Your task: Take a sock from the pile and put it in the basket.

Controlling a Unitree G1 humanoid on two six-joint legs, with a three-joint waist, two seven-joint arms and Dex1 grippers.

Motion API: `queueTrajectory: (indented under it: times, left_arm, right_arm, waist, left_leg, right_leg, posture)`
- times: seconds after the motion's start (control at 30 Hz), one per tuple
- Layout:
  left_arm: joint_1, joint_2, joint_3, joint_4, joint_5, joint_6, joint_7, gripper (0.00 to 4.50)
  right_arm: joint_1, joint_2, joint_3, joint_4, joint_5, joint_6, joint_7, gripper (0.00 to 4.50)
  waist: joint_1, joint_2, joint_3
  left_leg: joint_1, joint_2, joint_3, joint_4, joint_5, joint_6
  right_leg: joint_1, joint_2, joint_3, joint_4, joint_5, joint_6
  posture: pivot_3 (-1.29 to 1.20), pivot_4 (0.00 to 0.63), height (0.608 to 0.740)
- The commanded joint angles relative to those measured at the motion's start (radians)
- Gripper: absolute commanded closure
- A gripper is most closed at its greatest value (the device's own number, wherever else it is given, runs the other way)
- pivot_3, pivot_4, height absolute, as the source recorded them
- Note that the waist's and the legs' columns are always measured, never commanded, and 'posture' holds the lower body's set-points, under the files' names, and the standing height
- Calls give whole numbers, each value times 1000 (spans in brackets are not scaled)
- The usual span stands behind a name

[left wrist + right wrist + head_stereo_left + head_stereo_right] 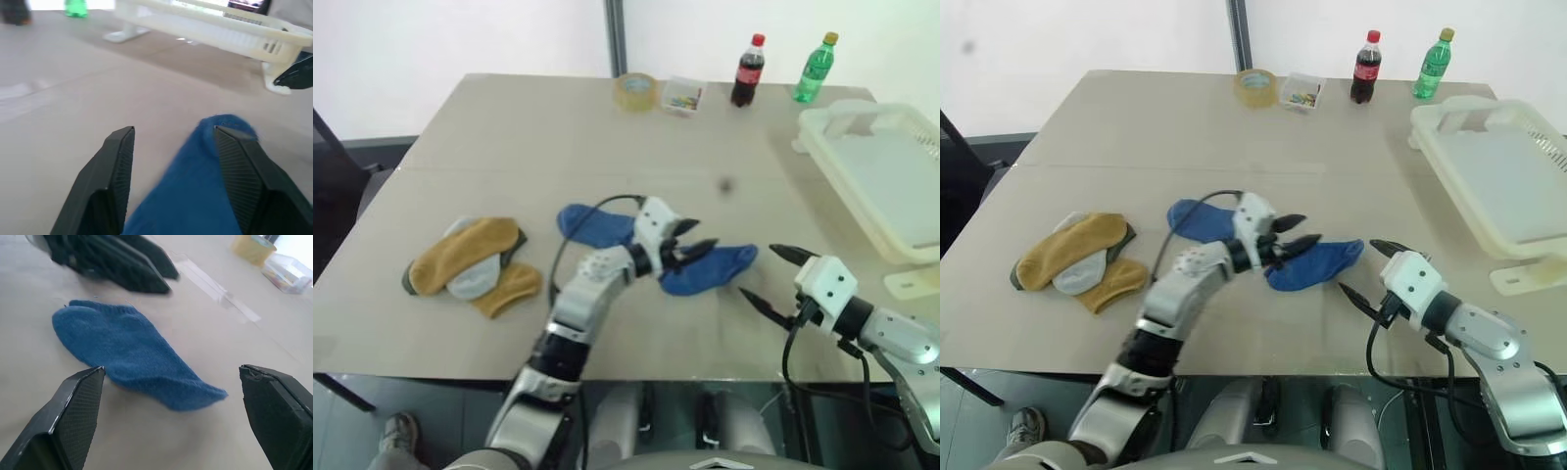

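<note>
The blue sock (715, 266) lies flat on the table near the front, apart from the pile (475, 259) of mustard-yellow and grey socks at the left. My left gripper (698, 235) hovers over the sock's near end, open. In the left wrist view the sock (195, 191) runs beneath and between the fingers (112, 171), not gripped. My right gripper (759, 271) stands wide open just right of the sock, its fingers (73, 416) facing the sock (132, 357), with nothing in it. The cream basket (886, 176) sits at the table's right edge.
A second blue cloth piece (592, 225) lies behind my left wrist. At the table's far edge stand a tape roll (635, 91), a small clear box (682, 95), a cola bottle (748, 70) and a green bottle (815, 69). Bare tabletop stretches between the sock and the basket.
</note>
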Motion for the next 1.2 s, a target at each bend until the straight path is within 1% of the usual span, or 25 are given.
queueTrajectory:
  times: [0.03, 0.17, 0.33, 0.37, 0.4, 0.53, 0.57, 0.63, 0.7, 0.77, 0.83, 0.93, 1.0, 1.03, 1.07, 1.1, 1.13, 1.17, 1.2]
  left_arm:
    - [47, 60, -6, -121, -34, 93, -25, 1716]
    - [102, 132, -49, -141, -15, 132, -50, 1716]
    - [98, 138, -99, -62, 44, 100, -35, 1716]
    - [95, 135, -101, -49, 49, 86, -39, 2226]
    - [91, 129, -97, -38, 48, 76, -41, 2477]
    - [59, 88, -25, -15, -12, 25, -61, 4209]
    - [48, 82, -1, -20, -35, 8, -73, 4394]
    - [32, 78, 35, -31, -70, -10, -95, 4394]
    - [-3, 88, 107, -70, -172, 39, -128, 4394]
    - [-43, 120, 185, -104, -260, 83, -150, 4394]
    - [-81, 181, 253, -114, -322, 137, -163, 4394]
    - [-129, 329, 336, -125, -409, 221, -236, 4394]
    - [-159, 402, 369, -130, -491, 303, -266, 4394]
    - [-177, 451, 372, -146, -542, 366, -294, 4394]
    - [-187, 505, 343, -175, -571, 425, -334, 4394]
    - [-188, 552, 298, -206, -575, 460, -369, 4394]
    - [-185, 575, 243, -232, -554, 463, -390, 4394]
    - [-188, 555, 174, -237, -495, 428, -376, 4394]
    - [-199, 510, 121, -226, -451, 399, -340, 4394]
  right_arm:
    - [-37, 1, 11, 0, 18, -28, 24, 0]
    - [-64, 0, 43, 33, 17, -62, 63, 0]
    - [-55, -5, 36, 42, 1, -84, 63, 0]
    - [-50, -5, 35, 39, -3, -87, 59, 0]
    - [-44, -4, 34, 35, -6, -89, 56, 0]
    - [-23, 2, 35, 24, -20, -96, 40, 0]
    - [-20, 5, 35, 24, -23, -99, 36, 0]
    - [-19, 9, 35, 26, -29, -101, 27, 0]
    - [-30, 17, 39, 34, -32, -102, 20, 0]
    - [-43, 20, 44, 45, -36, -106, 18, 0]
    - [-53, 23, 44, 54, -37, -110, 16, 0]
    - [-60, 26, 38, 65, -33, -111, 13, 0]
    - [-62, 30, 39, 73, -36, -115, 11, 0]
    - [-62, 31, 40, 78, -37, -117, 10, 0]
    - [-64, 33, 39, 82, -36, -113, 8, 0]
    - [-65, 36, 38, 87, -35, -113, 5, 0]
    - [-66, 38, 37, 90, -35, -113, 2, 0]
    - [-68, 41, 37, 94, -38, -114, -1, 0]
    - [-68, 43, 36, 97, -41, -116, -4, 0]
  waist:
    - [2, 0, 0]
    - [10, 0, 0]
    - [10, 0, 0]
    - [10, 0, 0]
    - [10, 0, 0]
    - [10, 1, 0]
    - [10, 0, 0]
    - [9, 0, 0]
    - [8, 0, 0]
    - [5, 0, 0]
    - [1, 0, 1]
    - [-11, 0, 1]
    - [-12, 0, 2]
    - [-11, -1, 2]
    - [-12, -1, 2]
    - [-12, -1, 3]
    - [-12, -1, 3]
    - [-12, 0, 2]
    - [-9, 2, 2]
  left_leg:
    - [0, 0, 0, 0, 0, 0]
    - [0, -1, 0, 0, 0, 0]
    - [0, -1, -1, 0, 0, 0]
    - [0, -1, 0, 0, 0, 0]
    - [0, -1, -1, 0, 0, 0]
    - [0, -1, -1, 0, 0, 0]
    - [0, -1, -1, 0, 0, 0]
    - [-1, -1, -1, 0, 0, 0]
    - [0, 0, -1, 0, 0, 0]
    - [0, 0, 0, 0, 0, 0]
    - [0, 0, 0, 0, 0, 0]
    - [0, 0, 0, 0, 0, -1]
    - [0, 0, 0, 0, 0, -1]
    - [0, -1, 0, 0, 0, -1]
    - [0, -1, 0, 0, 0, -1]
    - [0, -1, -1, 0, 0, -1]
    - [0, -1, 0, 0, 0, -1]
    - [0, -2, 0, 0, 0, -1]
    - [1, -2, 0, 0, 0, -1]
  right_leg:
    - [0, 0, 0, 0, 0, 1]
    - [1, 0, 0, 0, -1, 1]
    - [0, 0, 0, 0, -1, 1]
    - [0, -1, 0, 0, -1, 1]
    - [0, -1, 0, 0, -1, 1]
    - [0, -1, 0, 0, -1, 1]
    - [0, -1, 0, 0, -1, 1]
    - [-1, -1, 0, 0, -1, 1]
    - [-1, -1, 0, 0, -1, 1]
    - [-1, -1, 0, 0, -1, 1]
    - [-1, -1, 0, 0, -1, 1]
    - [0, 0, 0, 0, -1, 1]
    - [0, 0, 0, 0, -1, 1]
    - [0, 0, 0, 0, -1, 1]
    - [0, 0, -1, 0, -1, 2]
    - [0, 0, -1, 0, -1, 2]
    - [0, 0, -1, 0, -1, 2]
    - [1, 0, 0, 0, -1, 2]
    - [1, 0, 0, 0, -1, 2]
  posture:
    - [0, 150, 740]
    - [0, 150, 740]
    - [0, 150, 740]
    - [0, 150, 740]
    - [0, 150, 740]
    - [0, 150, 740]
    - [0, 150, 740]
    - [0, 150, 740]
    - [0, 150, 740]
    - [0, 150, 740]
    - [0, 150, 740]
    - [0, 150, 740]
    - [0, 150, 740]
    - [0, 150, 740]
    - [0, 150, 740]
    - [0, 150, 740]
    - [0, 150, 740]
    - [0, 150, 740]
    - [0, 150, 740]
